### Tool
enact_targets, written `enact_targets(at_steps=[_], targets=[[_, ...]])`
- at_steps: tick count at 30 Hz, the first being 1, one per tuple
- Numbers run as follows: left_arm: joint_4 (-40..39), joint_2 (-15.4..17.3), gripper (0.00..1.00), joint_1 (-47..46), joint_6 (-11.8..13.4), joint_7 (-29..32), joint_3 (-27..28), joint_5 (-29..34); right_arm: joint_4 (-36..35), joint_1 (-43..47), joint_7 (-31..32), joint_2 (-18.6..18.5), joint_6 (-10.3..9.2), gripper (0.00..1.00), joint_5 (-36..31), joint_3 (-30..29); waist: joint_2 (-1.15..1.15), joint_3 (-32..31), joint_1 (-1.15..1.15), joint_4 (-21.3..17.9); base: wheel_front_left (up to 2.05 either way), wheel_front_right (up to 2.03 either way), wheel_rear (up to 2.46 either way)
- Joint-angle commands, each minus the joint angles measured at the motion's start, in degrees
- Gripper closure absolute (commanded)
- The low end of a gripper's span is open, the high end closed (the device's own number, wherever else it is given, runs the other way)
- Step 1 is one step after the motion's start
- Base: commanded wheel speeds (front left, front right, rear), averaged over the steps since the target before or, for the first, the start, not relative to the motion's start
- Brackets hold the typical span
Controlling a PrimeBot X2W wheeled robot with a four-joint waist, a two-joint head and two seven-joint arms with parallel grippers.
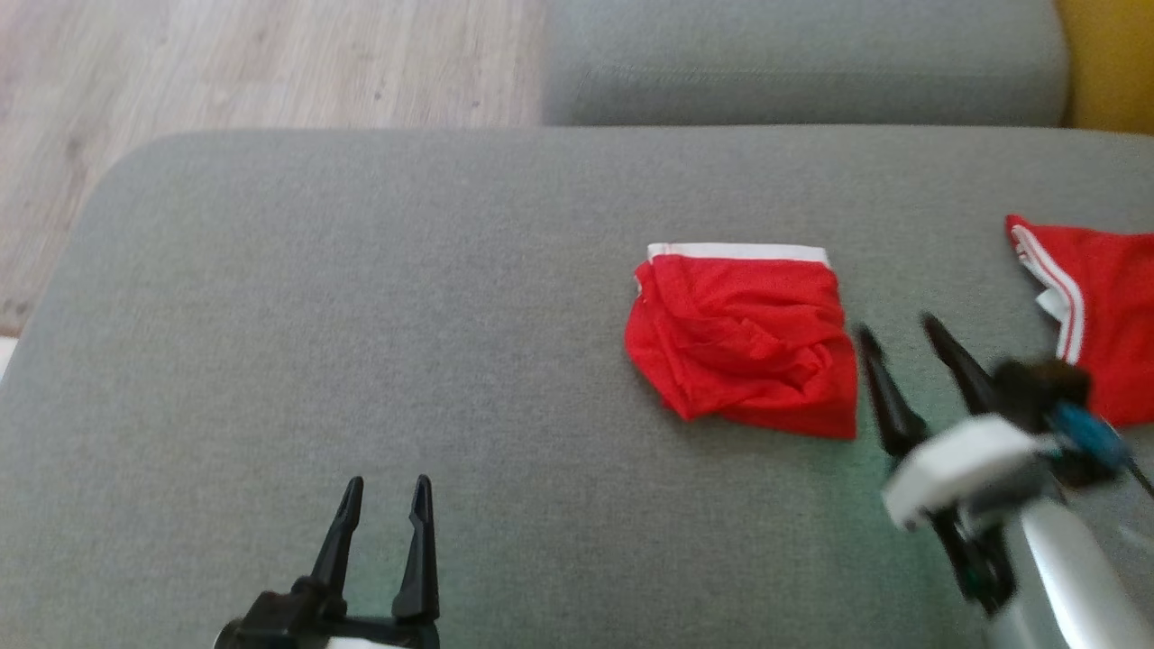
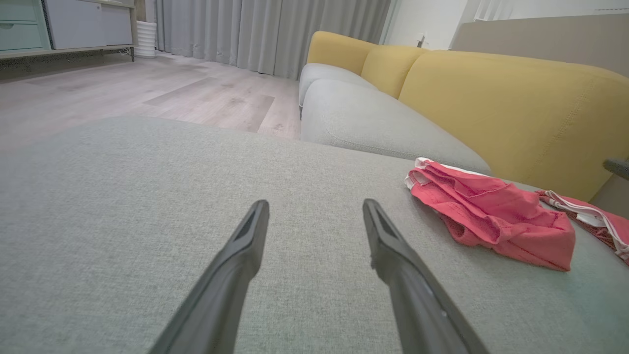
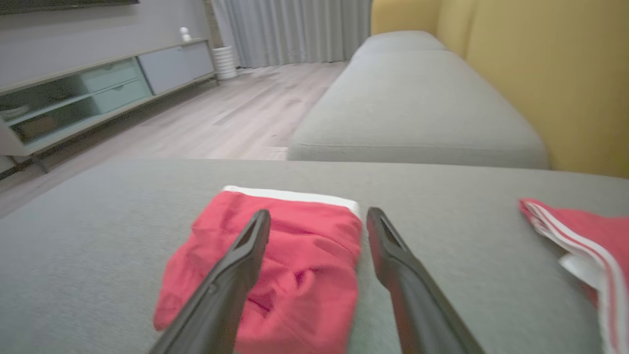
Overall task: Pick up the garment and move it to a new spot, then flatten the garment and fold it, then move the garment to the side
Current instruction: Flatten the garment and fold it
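Garment point(image 1: 739, 347), folded, centre-right of frame: waistband edge faces top, long axis left-right. Right end effector point(image 1: 897, 326) spread and empty beside it; left end effector point(image 1: 388, 482) likewise.

You have the folded garment point(image 1: 741, 347) lying on the near seat cushion point(image 1: 361, 315), right of centre, its banded edge on the far side. The second garment point(image 1: 1095, 306) lies on the same cushion farther right, apart from the first, and runs off the head view's edge. Your right gripper point(image 1: 897, 326) stands between the two, just beside the folded garment's right edge. Your left gripper point(image 1: 388, 487) sits over bare cushion at the near left, well apart from both. Behind the cushion you have a second seat point(image 1: 802, 63) to the right, floor point(image 1: 225, 63) to the left and the backrest point(image 1: 1109, 63) at far right.
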Motion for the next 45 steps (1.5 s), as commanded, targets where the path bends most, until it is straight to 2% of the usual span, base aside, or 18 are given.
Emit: enact_targets(at_steps=[1, 6, 12, 13, 14, 15, 24, 29, 34, 45], targets=[[-1.8, -0.2, 0.0, -0.7, -0.2, -0.5, 2.0, 0.4, -2.2, 0.5, -1.8, -0.5, -0.04, 0.0, -1.0, -0.5, 0.0, -1.0, 0.01, -0.7, 0.0, 0.0, 0.0], [-2.0, -0.2, 0.0, 0.5, -0.2, -0.5, 2.5, 0.3, -0.9, 6.5, -7.1, -0.6, -0.04, 0.0, -4.6, -4.4, 0.0, -2.9, 0.01, -1.4, 0.0, 0.0, 0.0], [-2.2, -0.2, 0.0, 1.1, -0.5, -0.5, 2.6, 0.8, 0.8, 6.7, -9.1, 0.4, -0.04, 0.02, -4.7, -3.6, 0.0, -3.0, 0.01, -1.6, 0.0, 0.0, 0.0], [-2.1, -0.2, 0.0, 1.1, -0.6, -0.5, 2.6, 0.9, 1.0, 5.9, -8.9, 0.4, -0.04, 0.24, -4.4, -3.2, 0.0, -2.8, 0.01, -1.4, 0.0, 0.0, 0.0], [-2.1, -0.2, 0.0, 1.0, -0.6, -0.5, 2.6, 0.9, 1.3, 5.0, -8.5, 0.4, -0.04, 0.71, -4.2, -2.7, 0.0, -2.6, 0.01, -1.2, 0.0, 0.0, 0.0], [-2.2, -0.2, 0.0, 0.9, -0.7, -0.5, 2.5, 0.9, 1.6, 3.9, -8.0, 0.1, -0.04, 1.0, -4.2, -1.9, 0.0, -2.3, 0.01, -0.9, 0.0, 0.0, 0.0], [-1.9, -0.2, 0.0, -0.8, -1.0, -0.5, 1.6, 0.7, 10.1, -7.7, -5.0, 0.6, -0.04, 1.0, -5.4, 3.2, 0.0, 0.7, 0.01, 2.7, 0.0, 0.0, 0.0], [-1.7, -0.2, 0.0, -1.8, -0.9, -0.5, 1.3, 0.5, 18.1, -12.4, -4.1, 0.0, -0.04, 1.0, -7.3, 3.0, 0.0, 2.2, 0.01, 5.0, 0.0, 0.0, 0.0], [-1.6, -0.2, 0.0, -1.8, -0.6, -0.5, 1.2, 0.2, 22.2, -13.9, -4.7, 0.1, -0.04, 1.0, -8.3, 3.4, 0.0, 2.6, 0.01, 6.1, 0.0, 0.0, 0.0], [-1.7, -0.2, 0.0, -1.7, -0.1, -0.5, 1.5, -0.2, 22.6, -11.6, -1.4, 1.2, -0.04, 1.0, -2.7, 16.4, 0.0, 2.0, 0.01, 5.9, 0.0, 0.0, 0.0]])
